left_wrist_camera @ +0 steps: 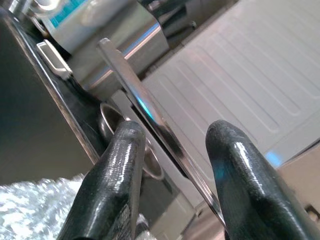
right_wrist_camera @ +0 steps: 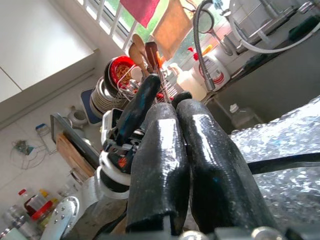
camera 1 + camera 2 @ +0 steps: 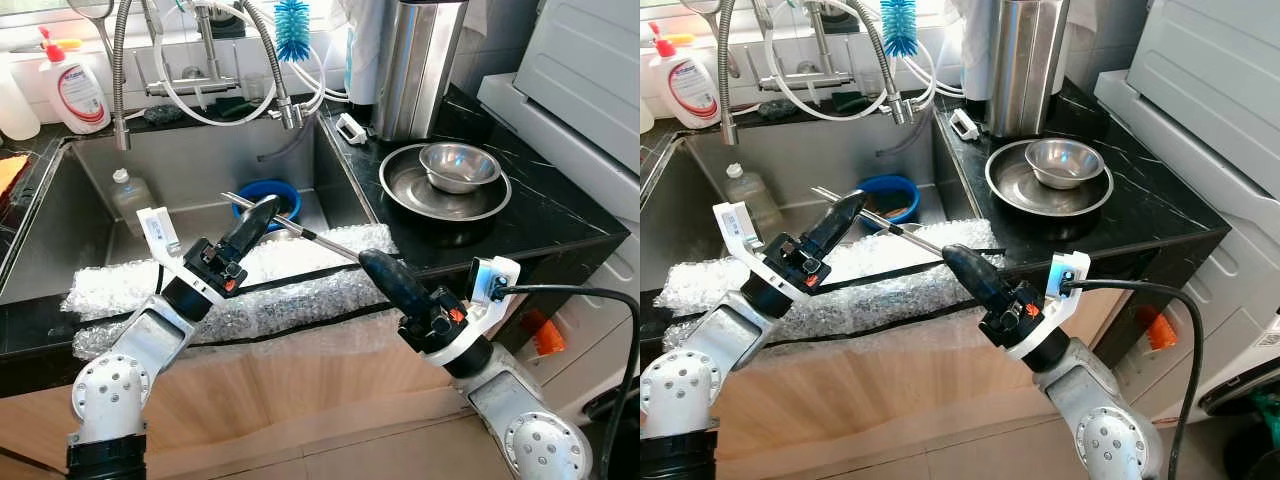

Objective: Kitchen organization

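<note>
At ten o'clock over the sink (image 3: pixel 200 150), the left gripper (image 3: pixel 262 208) has its fingers apart around one long metal utensil (image 3: pixel 300 232). At five o'clock, the right gripper (image 3: pixel 372 262) has its fingers pressed together, seemingly pinching the utensil's near end. With only that one thin grip, the utensil could pivot and drop towards the one blue bowl (image 3: pixel 268 192) below; two steel bowls (image 3: pixel 460 165) sit nested at two o'clock.
</note>
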You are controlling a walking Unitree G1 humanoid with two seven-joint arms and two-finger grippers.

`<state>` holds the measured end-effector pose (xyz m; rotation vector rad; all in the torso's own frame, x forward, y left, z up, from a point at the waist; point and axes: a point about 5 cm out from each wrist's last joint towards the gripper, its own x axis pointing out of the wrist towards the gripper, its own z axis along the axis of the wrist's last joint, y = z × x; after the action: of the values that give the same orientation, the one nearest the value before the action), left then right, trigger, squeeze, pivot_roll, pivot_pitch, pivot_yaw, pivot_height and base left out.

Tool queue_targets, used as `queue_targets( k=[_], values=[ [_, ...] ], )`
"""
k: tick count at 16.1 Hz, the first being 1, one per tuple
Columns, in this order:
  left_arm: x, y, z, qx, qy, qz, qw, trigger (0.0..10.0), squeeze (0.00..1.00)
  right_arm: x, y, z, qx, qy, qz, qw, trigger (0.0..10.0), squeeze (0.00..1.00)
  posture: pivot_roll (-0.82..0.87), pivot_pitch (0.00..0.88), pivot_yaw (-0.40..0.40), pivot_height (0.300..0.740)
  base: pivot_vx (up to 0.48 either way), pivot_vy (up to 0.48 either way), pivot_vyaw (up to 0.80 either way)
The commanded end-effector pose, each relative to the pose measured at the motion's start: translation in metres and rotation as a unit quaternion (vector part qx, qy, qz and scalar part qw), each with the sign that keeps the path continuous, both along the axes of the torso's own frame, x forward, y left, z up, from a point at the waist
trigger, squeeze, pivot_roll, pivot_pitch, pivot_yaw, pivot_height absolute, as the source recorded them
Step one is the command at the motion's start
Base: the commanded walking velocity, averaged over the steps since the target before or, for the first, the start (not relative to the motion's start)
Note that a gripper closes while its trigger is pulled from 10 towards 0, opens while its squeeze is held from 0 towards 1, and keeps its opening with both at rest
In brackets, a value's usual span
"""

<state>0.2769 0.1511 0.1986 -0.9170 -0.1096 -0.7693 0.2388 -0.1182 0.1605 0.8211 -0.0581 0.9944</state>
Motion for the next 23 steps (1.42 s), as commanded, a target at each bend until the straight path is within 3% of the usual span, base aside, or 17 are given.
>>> queue_targets(
  k=[1,3,4,5,6,7,16,20,21,23],
  values=[
    [0.003,0.002,0.002,0.006,0.002,0.015,1.000,10.0,0.00,-0.004,0.004,0.006,0.004,-0.013,0.014,1.000,10.0,0.00,-0.09,0.000,0.042,0.740,0.000,0.000,0.00],
    [0.005,0.002,0.003,0.000,0.003,0.023,1.000,10.0,0.00,-0.005,0.005,0.004,0.003,-0.011,0.016,1.000,10.0,0.00,-0.09,0.000,0.041,0.740,0.000,0.000,0.00],
    [0.006,0.002,0.003,-0.001,0.003,0.024,1.000,8.5,0.00,-0.006,0.005,0.004,0.002,-0.010,0.017,1.000,10.0,0.00,-0.09,0.000,0.041,0.740,0.000,0.000,0.00],
    [0.006,0.002,0.004,-0.003,0.003,0.024,1.000,3.9,0.00,-0.006,0.006,0.004,0.003,-0.009,0.018,1.000,10.0,0.00,-0.10,0.000,0.042,0.740,0.000,0.000,0.00],
    [0.006,0.002,0.004,-0.004,0.004,0.026,1.000,1.3,0.00,-0.006,0.006,0.004,0.003,-0.009,0.018,1.000,10.0,0.00,-0.10,0.000,0.040,0.740,0.000,0.000,0.00],
    [0.007,0.002,0.004,-0.007,0.005,0.030,1.000,0.0,0.00,-0.007,0.006,0.003,0.002,-0.007,0.018,1.000,10.0,0.00,-0.10,0.000,0.040,0.740,0.000,0.000,0.00],
    [0.008,0.001,0.007,-0.029,0.006,0.025,0.999,0.0,0.00,-0.007,0.008,0.001,0.002,-0.003,0.017,1.000,10.0,0.00,-0.09,0.000,0.039,0.740,0.000,0.000,0.00],
    [0.010,0.006,0.010,-0.074,0.016,0.037,0.996,0.0,0.00,-0.005,0.008,0.000,0.004,-0.001,0.014,1.000,10.0,0.01,-0.09,0.000,0.039,0.740,0.000,0.000,0.00],
    [0.012,0.010,0.012,-0.103,0.020,0.045,0.993,0.0,0.00,-0.003,0.007,0.000,0.008,0.004,0.006,1.000,10.0,1.00,-0.09,0.000,0.040,0.740,0.000,0.000,0.00],
    [0.013,0.014,0.013,-0.124,0.024,0.052,0.991,0.0,0.00,-0.002,0.008,0.000,0.010,0.003,0.007,1.000,10.0,1.00,-0.09,0.000,0.041,0.740,0.000,0.000,0.00]
  ],
)
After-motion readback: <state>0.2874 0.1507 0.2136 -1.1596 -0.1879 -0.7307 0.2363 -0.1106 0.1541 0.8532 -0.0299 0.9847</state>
